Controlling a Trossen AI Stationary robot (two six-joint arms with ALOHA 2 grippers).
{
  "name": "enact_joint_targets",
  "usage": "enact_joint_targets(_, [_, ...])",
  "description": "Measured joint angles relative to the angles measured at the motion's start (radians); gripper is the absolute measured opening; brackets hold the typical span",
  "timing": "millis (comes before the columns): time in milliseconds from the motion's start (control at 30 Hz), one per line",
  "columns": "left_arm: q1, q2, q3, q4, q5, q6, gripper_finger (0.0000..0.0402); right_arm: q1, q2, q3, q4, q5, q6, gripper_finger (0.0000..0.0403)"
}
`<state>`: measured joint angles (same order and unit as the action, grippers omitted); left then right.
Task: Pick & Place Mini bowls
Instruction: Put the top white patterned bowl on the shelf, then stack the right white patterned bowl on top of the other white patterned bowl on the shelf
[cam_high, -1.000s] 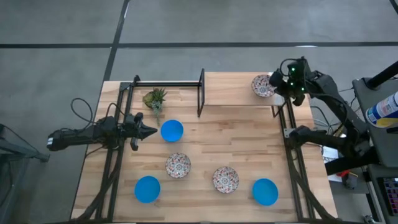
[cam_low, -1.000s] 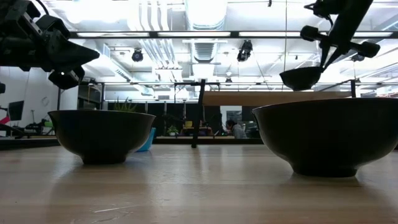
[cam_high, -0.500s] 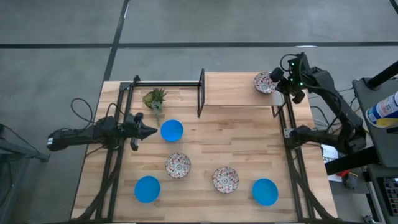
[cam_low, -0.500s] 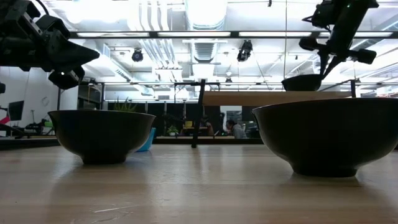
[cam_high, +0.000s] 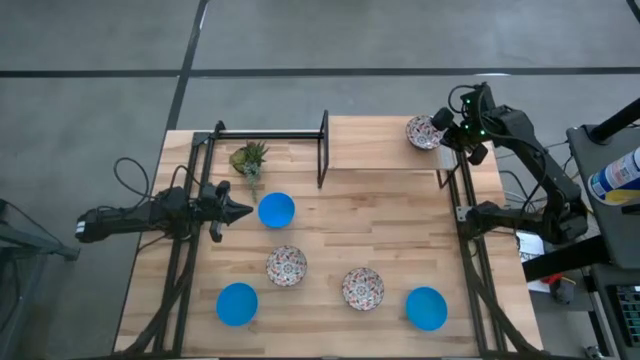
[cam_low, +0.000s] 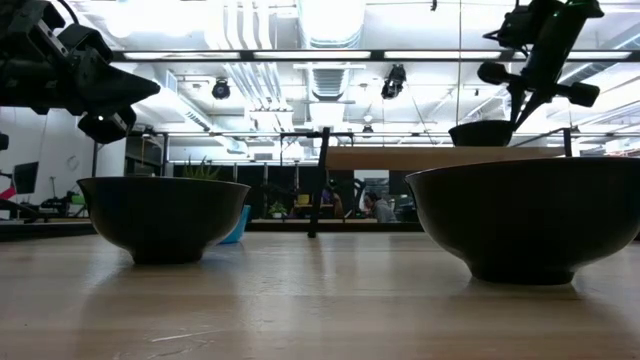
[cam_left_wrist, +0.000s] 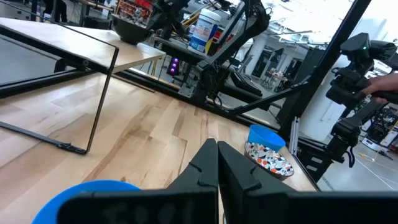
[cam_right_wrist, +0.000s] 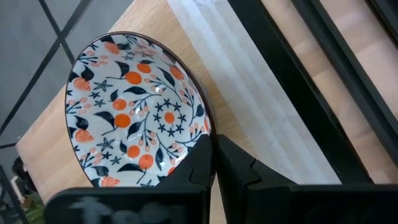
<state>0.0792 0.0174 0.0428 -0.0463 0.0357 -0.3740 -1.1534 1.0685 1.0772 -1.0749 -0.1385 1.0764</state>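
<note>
The right claw (cam_right_wrist: 214, 146) grips the rim of a white floral-patterned round ceramic bowl (cam_right_wrist: 134, 109). The left claw (cam_high: 243, 211) is closed and empty, with a plain bright blue round bowl (cam_high: 276, 210) just beyond its tips.

Both arms' jaws tightly closed

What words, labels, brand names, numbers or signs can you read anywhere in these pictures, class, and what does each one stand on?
None can be read.
White bottle with a blue label beside the table: print too small to read.
Blue-and-white containers in the room behind: label too blurred to read.
Patterned bowl held by the right gripper: flowers and leaves only, no lettering.
</note>
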Motion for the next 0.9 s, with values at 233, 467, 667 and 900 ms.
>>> enact_joint_targets(233, [0.000,0.000,0.000,0.000,0.000,0.000,0.0000,0.000,-0.007,-0.001,0.001,-0.001,-0.029,0.0009])
enact_joint_targets(467, [0.000,0.000,0.000,0.000,0.000,0.000,0.0000,0.000,-0.007,-0.001,-0.021,0.012,-0.007,0.0020])
enact_joint_targets(667, [0.000,0.000,0.000,0.000,0.000,0.000,0.0000,0.001,-0.007,-0.003,-0.024,0.019,-0.012,0.0070])
enact_joint_targets(900, [0.000,0.000,0.000,0.000,0.000,0.000,0.0000,0.001,-0.014,0.000,-0.023,0.017,-0.014,0.0112])
